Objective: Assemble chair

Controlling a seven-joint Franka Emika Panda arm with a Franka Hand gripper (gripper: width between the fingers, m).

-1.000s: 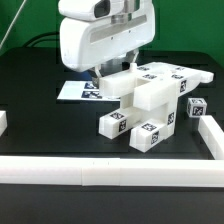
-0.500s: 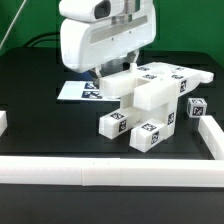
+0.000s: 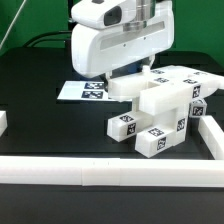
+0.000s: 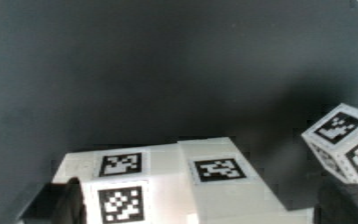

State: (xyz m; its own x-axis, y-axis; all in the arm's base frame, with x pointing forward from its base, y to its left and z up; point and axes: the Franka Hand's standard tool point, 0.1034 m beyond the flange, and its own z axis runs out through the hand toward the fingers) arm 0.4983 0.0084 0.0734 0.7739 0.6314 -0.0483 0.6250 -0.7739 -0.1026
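The chair (image 3: 160, 100) is a blocky white cluster of tagged pieces at the exterior view's right, two tagged legs (image 3: 125, 125) pointing toward the front rail. My gripper (image 3: 128, 82) reaches down onto its upper back part, the big white hand covering the fingers. In the wrist view a white tagged chair piece (image 4: 158, 175) fills the whole gap between my dark fingers (image 4: 55, 200); the jaws stand wide, closed on it. Another tagged white block (image 4: 345, 140) of the chair shows beside it.
The marker board (image 3: 75, 90) lies flat behind the gripper on the black table. Low white border rails run along the front (image 3: 110, 172), at the exterior view's right (image 3: 212, 135) close to the chair, and at its left (image 3: 3, 122).
My gripper has shifted toward the exterior view's right, and the chair has moved with it, nearer the right rail and slightly toward the front.
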